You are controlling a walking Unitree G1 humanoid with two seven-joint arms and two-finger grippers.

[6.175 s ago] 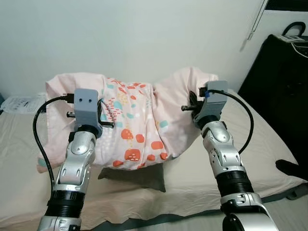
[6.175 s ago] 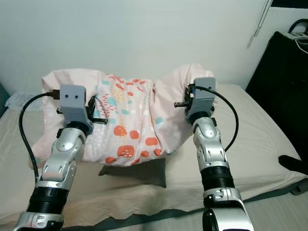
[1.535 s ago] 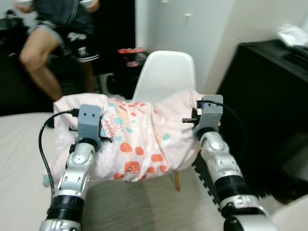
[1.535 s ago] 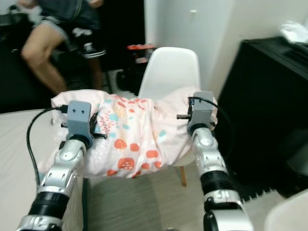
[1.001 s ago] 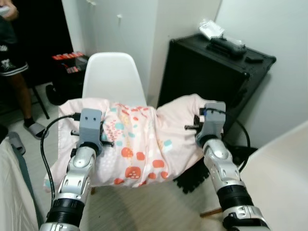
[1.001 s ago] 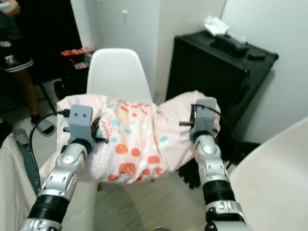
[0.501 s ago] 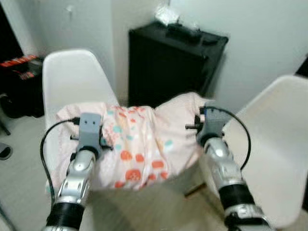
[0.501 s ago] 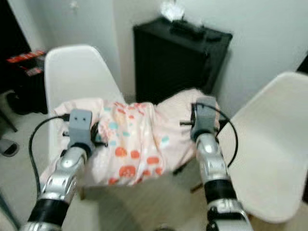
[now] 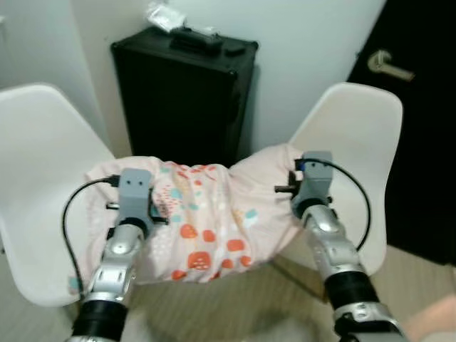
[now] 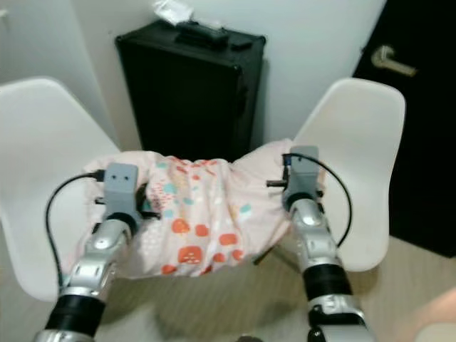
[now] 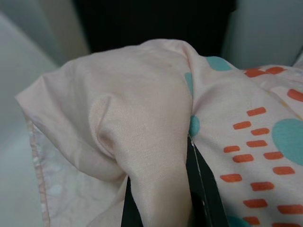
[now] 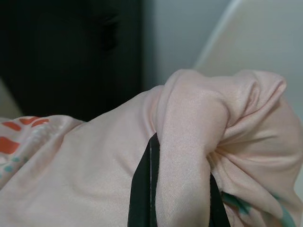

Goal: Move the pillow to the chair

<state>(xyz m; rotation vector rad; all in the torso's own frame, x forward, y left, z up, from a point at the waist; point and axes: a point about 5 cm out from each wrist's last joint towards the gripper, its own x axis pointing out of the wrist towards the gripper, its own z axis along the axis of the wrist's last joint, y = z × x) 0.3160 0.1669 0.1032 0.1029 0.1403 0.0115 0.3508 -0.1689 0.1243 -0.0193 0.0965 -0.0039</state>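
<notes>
Since 0.5 s ago the camera swung right: black case (image 9: 184, 92) w/ small items on top now sits upper left-centre, and a black door (image 9: 420, 121) w/ lever handle has come in at far right. White chair (image 9: 39, 185) at left, second white chair (image 9: 353, 164) at right. Pink pillow (image 9: 203, 217) w/ orange & teal print is held off the floor between both arms, in front of the case. Left gripper (image 11: 163, 198) pinches a bunched pillow corner; right gripper (image 12: 173, 198) pinches the opposite corner.
</notes>
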